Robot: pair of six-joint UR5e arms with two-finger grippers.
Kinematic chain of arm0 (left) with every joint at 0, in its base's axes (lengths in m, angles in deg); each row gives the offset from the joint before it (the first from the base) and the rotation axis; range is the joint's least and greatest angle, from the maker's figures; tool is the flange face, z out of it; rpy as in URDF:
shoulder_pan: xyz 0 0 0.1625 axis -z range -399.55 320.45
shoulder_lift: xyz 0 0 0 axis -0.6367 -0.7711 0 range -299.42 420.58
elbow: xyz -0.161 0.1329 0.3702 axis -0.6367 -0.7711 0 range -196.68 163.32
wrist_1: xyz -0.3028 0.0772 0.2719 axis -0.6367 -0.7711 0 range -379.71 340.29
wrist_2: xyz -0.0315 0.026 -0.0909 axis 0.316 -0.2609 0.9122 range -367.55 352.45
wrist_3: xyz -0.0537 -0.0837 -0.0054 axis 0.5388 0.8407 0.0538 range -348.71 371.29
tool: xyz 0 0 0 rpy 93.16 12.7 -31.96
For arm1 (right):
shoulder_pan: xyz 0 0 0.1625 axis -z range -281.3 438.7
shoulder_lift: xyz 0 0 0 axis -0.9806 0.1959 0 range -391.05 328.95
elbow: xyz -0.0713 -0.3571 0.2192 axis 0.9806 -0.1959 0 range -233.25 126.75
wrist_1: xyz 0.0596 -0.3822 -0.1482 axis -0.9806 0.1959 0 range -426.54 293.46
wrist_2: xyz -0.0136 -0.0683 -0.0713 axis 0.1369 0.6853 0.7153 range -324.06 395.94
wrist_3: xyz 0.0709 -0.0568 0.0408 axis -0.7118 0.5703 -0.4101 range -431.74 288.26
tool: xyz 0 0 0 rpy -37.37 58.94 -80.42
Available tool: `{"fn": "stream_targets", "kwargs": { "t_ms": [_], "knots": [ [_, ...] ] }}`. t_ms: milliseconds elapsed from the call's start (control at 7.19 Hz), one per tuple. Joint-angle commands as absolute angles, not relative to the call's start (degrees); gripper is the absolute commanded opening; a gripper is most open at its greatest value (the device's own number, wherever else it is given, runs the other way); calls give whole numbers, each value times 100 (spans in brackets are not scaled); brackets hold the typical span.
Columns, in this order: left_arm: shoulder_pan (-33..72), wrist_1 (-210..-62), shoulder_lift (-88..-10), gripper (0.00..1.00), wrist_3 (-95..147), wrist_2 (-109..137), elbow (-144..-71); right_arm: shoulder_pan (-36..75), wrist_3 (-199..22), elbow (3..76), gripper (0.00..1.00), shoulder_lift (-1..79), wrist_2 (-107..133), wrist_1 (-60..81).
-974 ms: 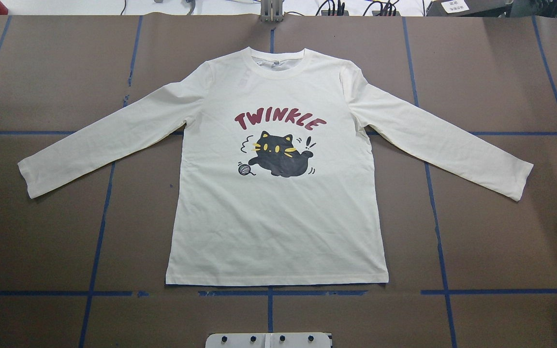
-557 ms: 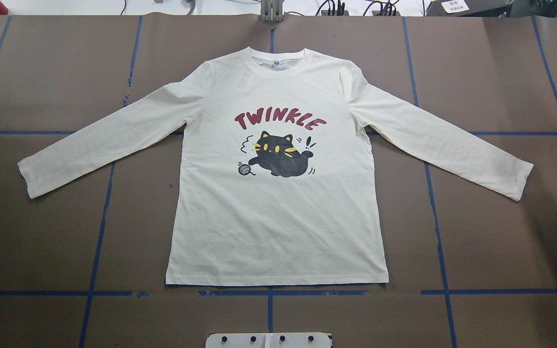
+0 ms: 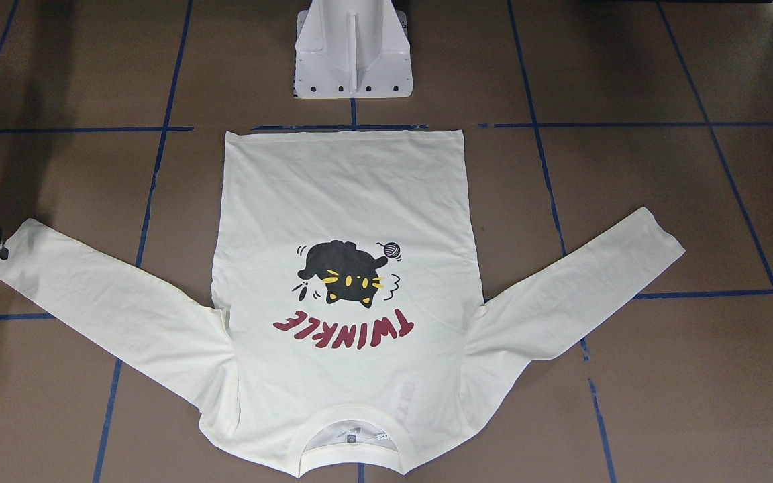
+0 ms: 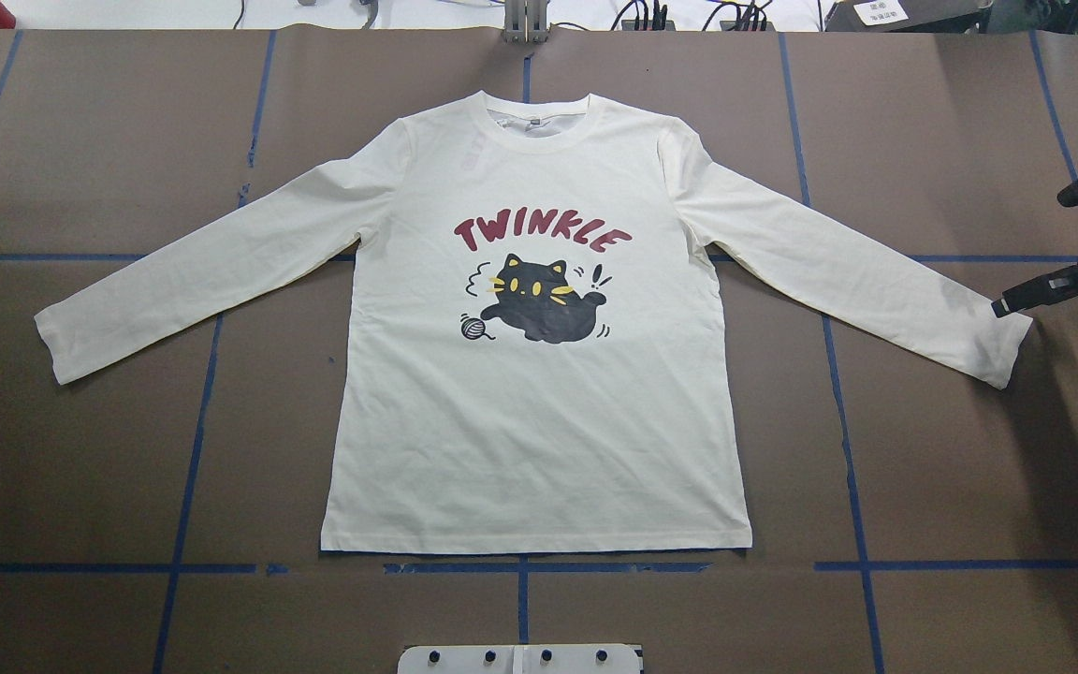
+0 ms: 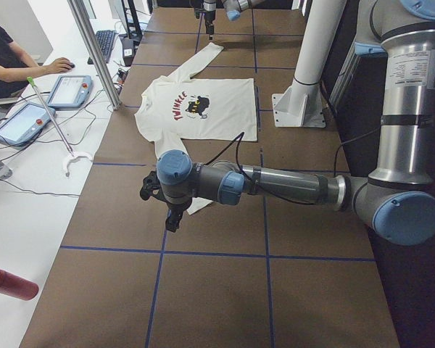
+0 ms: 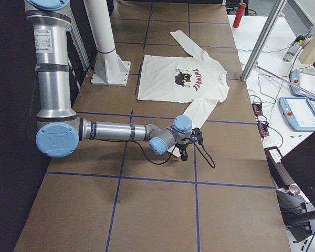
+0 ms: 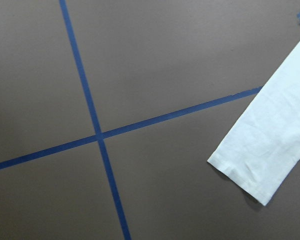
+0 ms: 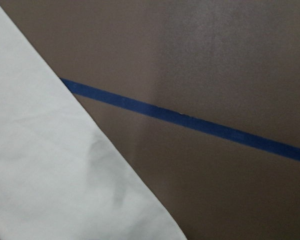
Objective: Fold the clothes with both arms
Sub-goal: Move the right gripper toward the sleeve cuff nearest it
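Across the middle of the table [image 4: 80, 487] the T-shirt [image 4: 539, 440] lies flat, print up, neck toward the far edge, sleeves splayed toward both ends. The right hand [image 4: 1035, 255] hangs by the right cuff [image 4: 1007, 351], fingers spread. The left hand [image 5: 170, 212] hovers beside the left cuff [image 4: 52, 346]; spread or pressed together, can't tell.

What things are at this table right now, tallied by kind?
Cream-white T-shirt: 1
Robot arms: 2, the left arm and the right arm
White pedestal base: 1
Total: 4
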State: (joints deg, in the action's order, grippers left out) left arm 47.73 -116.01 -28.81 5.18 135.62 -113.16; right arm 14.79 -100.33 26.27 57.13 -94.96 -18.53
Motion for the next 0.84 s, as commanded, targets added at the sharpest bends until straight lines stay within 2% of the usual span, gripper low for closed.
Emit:
{"fn": "stream_targets", "kwargs": {
  "t_ms": [0, 139, 278, 696],
  "knots": [
    [4746, -11603, -2872, 100, 540, 13789, -11283, 1569, -10707, 2453, 50, 5754, -9467, -2172],
    [4746, -11603, -2854, 100, 540, 13817, -11257, 1569, -10698, 2435, 4, 5772, -9476, -2172],
    [4746, -11603, -2854, 100, 549, 13817, -11257, 1569, -10698, 2409, 0, 5859, -9458, -2172],
    [4711, -11621, -2863, 100, 971, 13826, -11309, 1569, -10933, 2637, 0, 5773, -9493, -2093]
  ]
}}
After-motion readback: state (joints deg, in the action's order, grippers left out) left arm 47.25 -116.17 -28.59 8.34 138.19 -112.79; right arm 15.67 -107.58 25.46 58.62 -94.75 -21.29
